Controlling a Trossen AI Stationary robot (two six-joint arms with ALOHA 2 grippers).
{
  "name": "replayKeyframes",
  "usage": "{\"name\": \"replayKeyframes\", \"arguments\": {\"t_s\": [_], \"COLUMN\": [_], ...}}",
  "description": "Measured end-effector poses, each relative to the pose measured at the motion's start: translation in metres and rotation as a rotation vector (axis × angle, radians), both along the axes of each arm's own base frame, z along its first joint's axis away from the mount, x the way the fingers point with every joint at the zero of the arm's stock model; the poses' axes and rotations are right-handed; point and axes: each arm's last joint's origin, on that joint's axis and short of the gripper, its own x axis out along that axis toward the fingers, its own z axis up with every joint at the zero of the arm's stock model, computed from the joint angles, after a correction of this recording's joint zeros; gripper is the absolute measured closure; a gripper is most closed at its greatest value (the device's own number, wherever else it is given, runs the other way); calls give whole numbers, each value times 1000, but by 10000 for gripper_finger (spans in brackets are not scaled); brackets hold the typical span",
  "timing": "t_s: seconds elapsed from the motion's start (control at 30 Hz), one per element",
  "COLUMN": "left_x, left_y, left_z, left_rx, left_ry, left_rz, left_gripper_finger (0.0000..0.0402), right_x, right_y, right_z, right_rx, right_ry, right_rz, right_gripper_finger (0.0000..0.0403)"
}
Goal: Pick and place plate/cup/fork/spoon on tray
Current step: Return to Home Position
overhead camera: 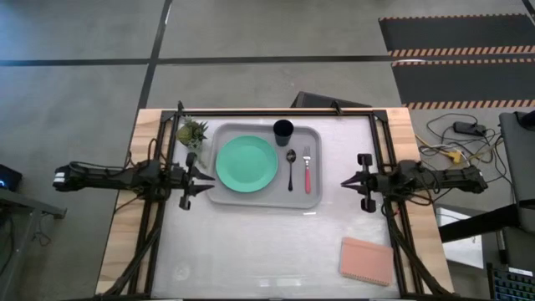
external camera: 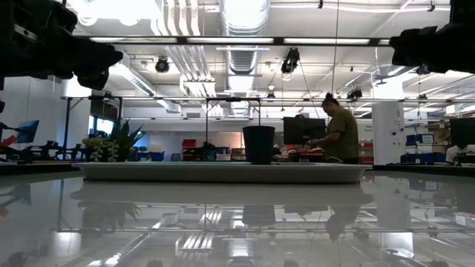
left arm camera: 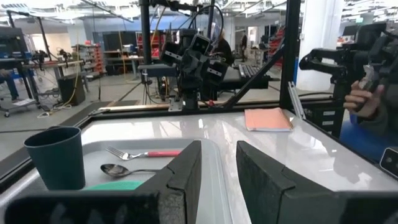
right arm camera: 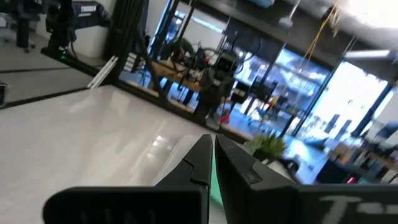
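Between the two end effectors sits the tray (overhead camera: 221, 197) with everything on it: the plate (overhead camera: 247, 163) nearest the left end effector (overhead camera: 191, 178), whose fingers stand spread, then the spoon (overhead camera: 291, 166) and cup (overhead camera: 283, 130), then the fork. The right end effector (overhead camera: 354, 181) is pressed together, empty, well apart from the tray.

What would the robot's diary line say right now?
plate, cup, spoon, fork: on tray | left gripper: open, beside tray | right gripper: shut, beside tray
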Motion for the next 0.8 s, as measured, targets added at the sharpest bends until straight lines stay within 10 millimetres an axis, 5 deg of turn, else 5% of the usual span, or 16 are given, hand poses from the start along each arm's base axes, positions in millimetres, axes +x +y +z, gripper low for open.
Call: {"name": "replayKeyframes", "arguments": {"t_s": [0.8], "left_x": [6], "left_y": [0], "left_z": [-10], "left_rx": [1], "left_ry": [106], "left_rz": [1], "left_gripper_finger": [318], "right_x": [2], "right_y": [0], "right_z": [-6], "right_rx": [149], "right_ry": [95], "right_rz": [7], "right_gripper_finger": [394]}}
